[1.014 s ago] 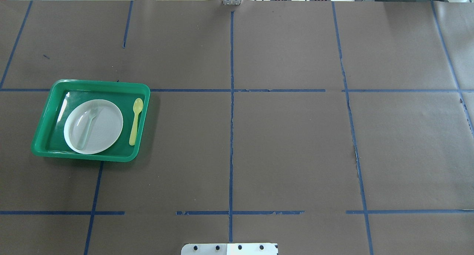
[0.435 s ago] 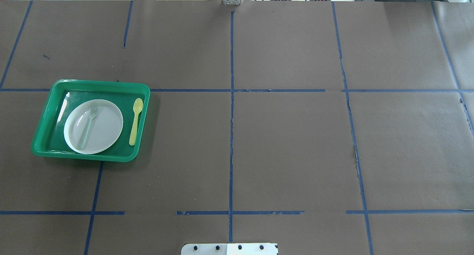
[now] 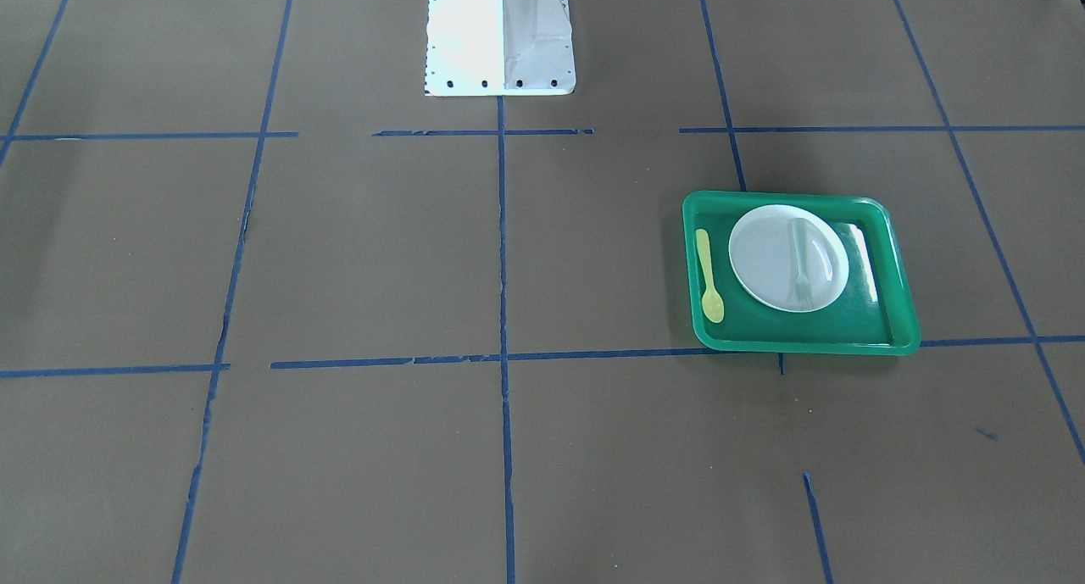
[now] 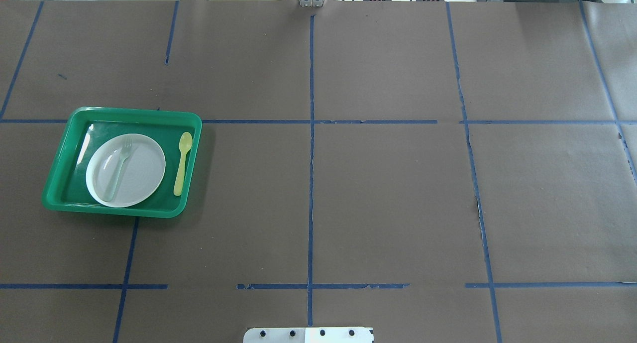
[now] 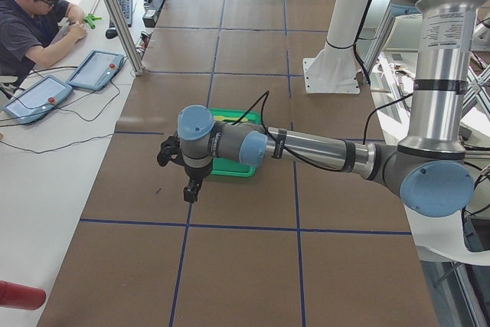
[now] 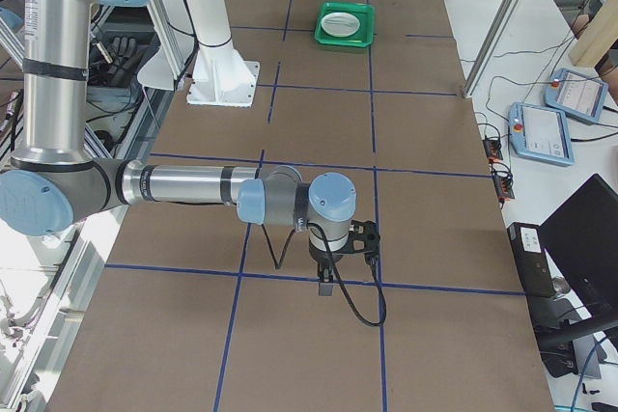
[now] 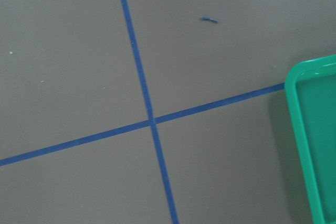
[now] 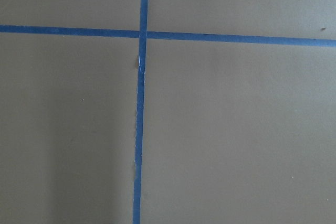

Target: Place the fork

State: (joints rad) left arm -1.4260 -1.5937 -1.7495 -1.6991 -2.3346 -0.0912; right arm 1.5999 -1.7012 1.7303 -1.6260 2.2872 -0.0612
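Note:
The pale fork (image 4: 119, 166) lies along the left half of a white plate (image 4: 144, 171), tines toward the far side; it also shows in the front-facing view (image 3: 801, 266). The plate sits in a green tray (image 4: 124, 211) at the table's left. My left gripper (image 5: 190, 191) hangs over the table beside the tray, and only the exterior left view shows it. My right gripper (image 6: 326, 282) hangs far from the tray, and only the exterior right view shows it. I cannot tell whether either gripper is open or shut. Neither shows in the overhead view.
A yellow spoon (image 4: 182, 163) lies in the tray to the right of the plate. The left wrist view shows a corner of the tray's rim (image 7: 304, 129) and blue tape lines. The robot's white base (image 3: 498, 33) stands at the table's near edge.

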